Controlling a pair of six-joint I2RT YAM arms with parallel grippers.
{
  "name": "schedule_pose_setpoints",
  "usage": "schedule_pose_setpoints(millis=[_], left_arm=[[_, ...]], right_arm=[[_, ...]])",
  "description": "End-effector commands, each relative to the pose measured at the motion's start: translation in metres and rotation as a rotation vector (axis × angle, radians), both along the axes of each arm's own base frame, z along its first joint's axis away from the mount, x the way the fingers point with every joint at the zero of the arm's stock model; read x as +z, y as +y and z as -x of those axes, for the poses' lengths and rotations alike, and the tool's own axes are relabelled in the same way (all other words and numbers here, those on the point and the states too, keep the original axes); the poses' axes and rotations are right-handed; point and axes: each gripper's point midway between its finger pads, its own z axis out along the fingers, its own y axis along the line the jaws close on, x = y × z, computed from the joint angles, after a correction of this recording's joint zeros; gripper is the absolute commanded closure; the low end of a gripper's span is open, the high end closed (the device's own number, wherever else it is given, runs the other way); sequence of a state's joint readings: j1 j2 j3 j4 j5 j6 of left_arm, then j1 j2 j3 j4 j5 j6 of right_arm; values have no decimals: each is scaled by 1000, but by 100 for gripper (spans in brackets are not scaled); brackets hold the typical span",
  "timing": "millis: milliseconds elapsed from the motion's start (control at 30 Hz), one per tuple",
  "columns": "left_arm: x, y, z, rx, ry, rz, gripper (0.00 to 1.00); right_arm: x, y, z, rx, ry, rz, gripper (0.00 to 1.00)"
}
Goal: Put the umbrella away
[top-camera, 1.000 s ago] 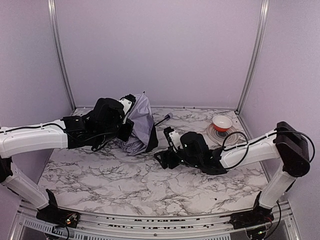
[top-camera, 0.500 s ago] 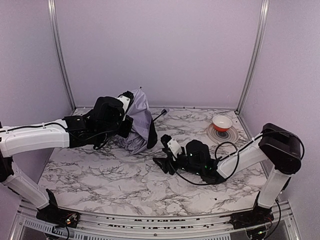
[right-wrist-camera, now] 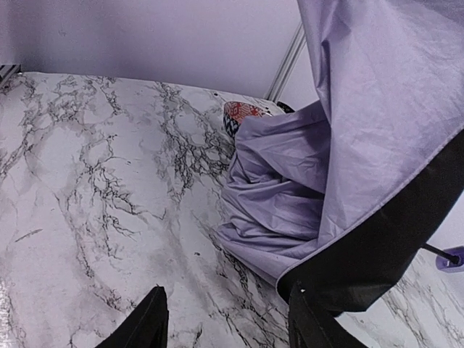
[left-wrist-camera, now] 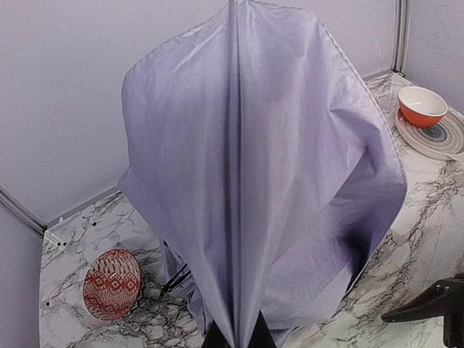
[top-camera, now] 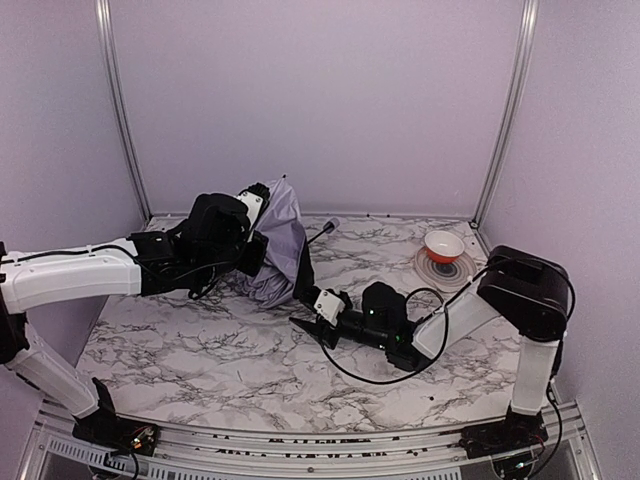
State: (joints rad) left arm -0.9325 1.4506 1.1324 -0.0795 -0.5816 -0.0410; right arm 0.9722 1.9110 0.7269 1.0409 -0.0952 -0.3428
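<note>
The umbrella (top-camera: pixel 283 228) stands half collapsed at the back left of the table, with lavender fabric outside and black lining (top-camera: pixel 304 272) along its right edge. Its thin shaft ends in the small lavender handle (top-camera: pixel 332 224). My left gripper (top-camera: pixel 258 245) is shut on the umbrella fabric, which fills the left wrist view (left-wrist-camera: pixel 254 167) above the fingers (left-wrist-camera: pixel 217 339). My right gripper (top-camera: pixel 308 330) is held low above the table, open and empty, just in front of the umbrella's lower edge. In the right wrist view the gripper (right-wrist-camera: pixel 228 330) faces the lavender folds (right-wrist-camera: pixel 290 188) and black lining (right-wrist-camera: pixel 377 239).
An orange bowl (top-camera: pixel 444 244) sits on a striped plate (top-camera: pixel 462 268) at the back right. A red patterned dish (left-wrist-camera: pixel 111 284) lies behind the umbrella near the back left corner. Walls enclose the back and sides of the marble table (top-camera: pixel 200 350).
My right gripper has moved left, closer to the umbrella's lower edge. The left gripper has stayed at about the same height, still holding the umbrella.
</note>
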Motion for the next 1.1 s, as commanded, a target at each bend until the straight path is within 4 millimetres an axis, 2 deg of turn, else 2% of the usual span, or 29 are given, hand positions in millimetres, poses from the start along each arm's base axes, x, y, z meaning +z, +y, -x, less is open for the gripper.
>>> schedule_pose_setpoints(millis=[0, 300, 567, 733, 833, 933, 1067], left_arm=[[32, -8, -10, -1, -64, 86, 100], [38, -16, -8, -51, -63, 98, 100], [40, -20, -4, -89, -55, 106, 100], [41, -24, -3, -109, -51, 113, 100], [42, -25, -2, -117, -53, 113, 100], [41, -25, -2, -119, -54, 107, 100], [41, -22, -1, -117, -56, 103, 100]], right_arm=[[5, 17, -19, -11, -90, -4, 47], [-31, 8, -53, -109, -18, 22, 50], [-45, 19, -70, -103, 15, 50, 50], [-53, 14, -79, -144, 34, 64, 51], [-62, 13, -88, -175, 49, 81, 57], [-62, 13, -93, -194, 59, 80, 68], [-63, 7, -97, -232, 79, 78, 93]])
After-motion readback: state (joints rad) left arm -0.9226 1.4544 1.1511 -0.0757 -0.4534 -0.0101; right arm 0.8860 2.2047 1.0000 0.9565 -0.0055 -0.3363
